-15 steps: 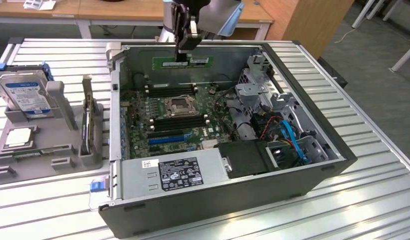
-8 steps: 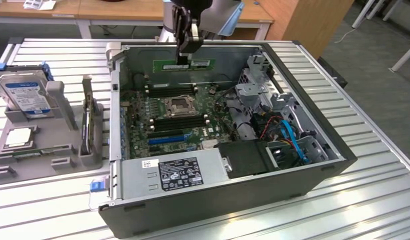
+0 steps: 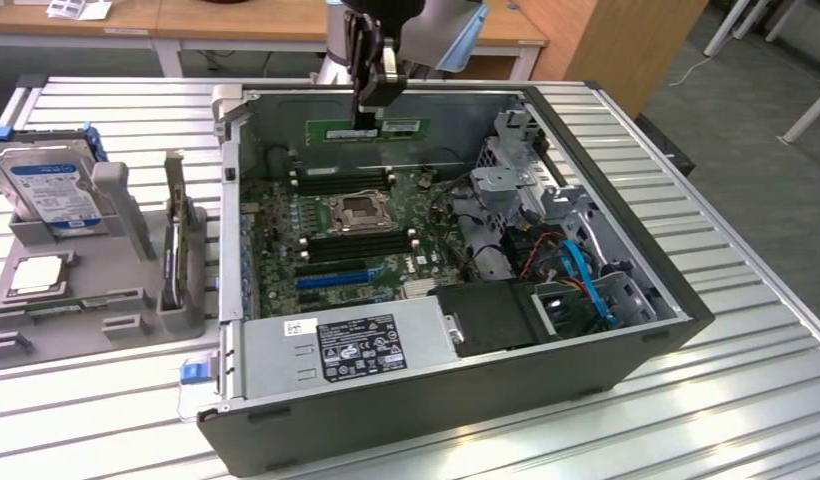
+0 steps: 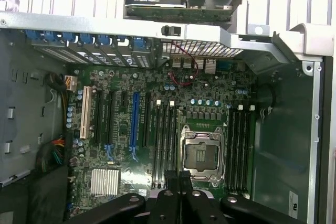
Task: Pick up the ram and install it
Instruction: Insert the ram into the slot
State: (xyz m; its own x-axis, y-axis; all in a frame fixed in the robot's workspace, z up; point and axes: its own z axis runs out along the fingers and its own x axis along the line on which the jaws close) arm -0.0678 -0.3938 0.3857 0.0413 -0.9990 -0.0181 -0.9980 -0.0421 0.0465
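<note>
The ram [image 3: 367, 129], a long thin green stick, hangs level above the open computer case [image 3: 650, 330]. My gripper [image 3: 367, 112] is shut on its top edge near the middle. The stick is well above the motherboard [image 3: 323, 235], over the gap between the empty processor socket and the black memory slots [image 3: 341, 180] on the blue slot's side. In the wrist view my closed fingertips [image 4: 171, 179] point down at the board, between the socket [image 4: 199, 153] and a bank of slots [image 4: 163, 140]. A second bank [image 4: 241, 145] lies on the socket's other side. The stick is hidden edge-on between the fingers.
On the exterior view's left, a grey parts holder [image 3: 117, 300] carries a silver hard drive with a blue label [image 3: 50, 190], a square processor chip [image 3: 37, 272] and an upright card [image 3: 183, 245]. The power supply [image 3: 343, 345], drive cage [image 3: 517, 170] and cables [image 3: 577, 270] crowd the case.
</note>
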